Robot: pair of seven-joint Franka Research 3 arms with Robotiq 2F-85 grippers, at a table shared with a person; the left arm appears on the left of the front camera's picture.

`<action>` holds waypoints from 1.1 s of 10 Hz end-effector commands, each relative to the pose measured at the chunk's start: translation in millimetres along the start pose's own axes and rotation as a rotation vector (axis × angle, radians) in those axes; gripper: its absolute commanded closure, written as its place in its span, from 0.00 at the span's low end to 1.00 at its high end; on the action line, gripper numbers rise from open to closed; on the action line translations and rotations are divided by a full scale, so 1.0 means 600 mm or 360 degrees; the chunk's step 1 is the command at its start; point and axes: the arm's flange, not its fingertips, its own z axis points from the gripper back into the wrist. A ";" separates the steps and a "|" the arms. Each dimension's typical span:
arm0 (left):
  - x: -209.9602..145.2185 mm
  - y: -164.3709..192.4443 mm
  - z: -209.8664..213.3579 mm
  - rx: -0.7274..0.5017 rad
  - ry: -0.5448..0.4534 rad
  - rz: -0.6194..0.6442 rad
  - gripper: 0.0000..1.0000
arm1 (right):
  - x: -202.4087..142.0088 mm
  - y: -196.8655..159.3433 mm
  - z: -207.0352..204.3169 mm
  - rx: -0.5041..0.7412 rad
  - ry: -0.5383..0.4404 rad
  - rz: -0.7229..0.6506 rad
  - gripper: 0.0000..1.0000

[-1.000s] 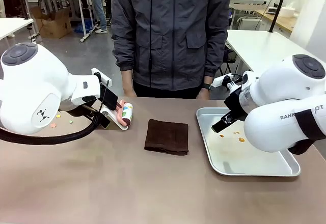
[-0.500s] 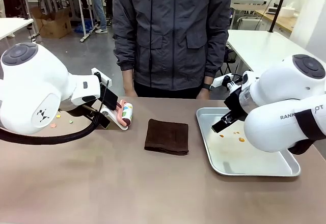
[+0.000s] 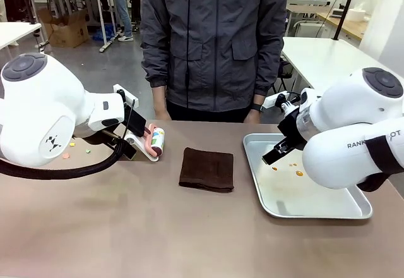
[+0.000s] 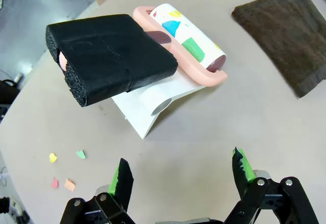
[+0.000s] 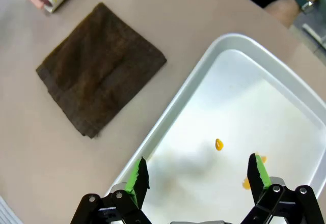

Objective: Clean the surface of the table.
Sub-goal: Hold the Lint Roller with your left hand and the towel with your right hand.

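Scraps (image 4: 80,154) litter the table (image 3: 158,227) at far left, cleaning unstarted; left gripper (image 4: 181,170) and right gripper (image 5: 198,170) hang spread, empty.

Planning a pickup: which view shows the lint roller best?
Left wrist view: the lint roller lies close, patterned roll and black foam handle clear. Front view shows it small; right wrist view catches just its end.

Bright, even overhead light, soft shadows; wrist views perhaps slightly warped.

The right arm (image 3: 344,158) bears the letters "RANK" and "OT".
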 end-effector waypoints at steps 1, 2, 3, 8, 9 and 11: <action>-0.003 -0.001 0.014 -0.0056 0.0059 0.0063 0.00 | -0.001 -0.001 0.014 0.0096 0.0055 -0.0054 0.00; 0.002 -0.003 0.038 -0.0143 0.0263 0.0250 0.00 | -0.002 -0.008 0.036 0.0202 0.0212 -0.0234 0.00; 0.005 -0.006 0.061 -0.0226 0.0366 0.0407 0.00 | -0.004 -0.018 0.056 0.0302 0.0270 -0.0391 0.00; -0.033 0.061 0.197 -0.0920 0.0142 0.0812 0.00 | -0.084 -0.101 0.151 0.0967 0.0264 -0.0911 0.00; -0.069 0.105 0.226 -0.1022 0.0050 0.0869 0.00 | -0.126 -0.123 0.179 0.1050 0.0170 -0.1037 0.00; -0.161 0.196 0.249 -0.1182 -0.0116 0.1068 0.00 | -0.227 -0.156 0.241 0.1190 -0.0113 -0.1204 0.00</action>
